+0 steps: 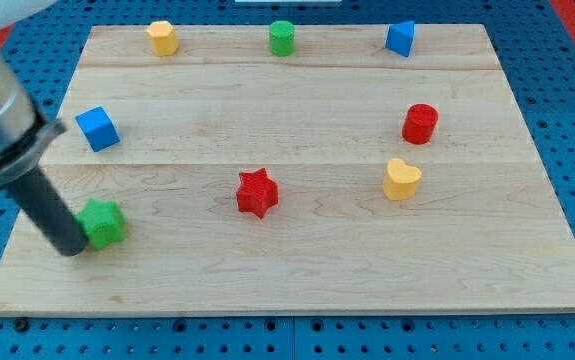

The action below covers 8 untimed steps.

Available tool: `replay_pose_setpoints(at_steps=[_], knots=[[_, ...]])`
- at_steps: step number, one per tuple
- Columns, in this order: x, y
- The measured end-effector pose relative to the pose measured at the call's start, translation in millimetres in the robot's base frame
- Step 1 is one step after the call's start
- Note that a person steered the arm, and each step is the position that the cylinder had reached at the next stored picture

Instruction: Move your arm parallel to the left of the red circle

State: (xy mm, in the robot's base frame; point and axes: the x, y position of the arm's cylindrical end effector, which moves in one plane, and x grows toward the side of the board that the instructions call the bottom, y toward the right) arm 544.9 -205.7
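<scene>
The red circle (420,123) is a short red cylinder at the view's right, a little above mid-height on the wooden board (287,270). My tip (70,248) is at the view's lower left, far from the red circle. It touches the left side of a green star block (103,222). The dark rod slants up and to the left from the tip to the arm's blurred body at the view's left edge.
A red star (257,192) sits near the board's middle. A yellow heart (401,179) lies below the red circle. A blue cube (97,128) is at the left. Along the top are a yellow block (162,37), a green cylinder (282,37) and a blue block (400,38).
</scene>
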Motion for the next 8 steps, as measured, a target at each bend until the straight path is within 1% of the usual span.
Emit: replay_pose_setpoints(at_steps=[1, 2, 3, 4, 5, 6, 7, 8], knots=[[-16, 25], [-50, 42], [-64, 47], [-24, 50], [13, 69], [-16, 71], [-42, 95], [-47, 141]])
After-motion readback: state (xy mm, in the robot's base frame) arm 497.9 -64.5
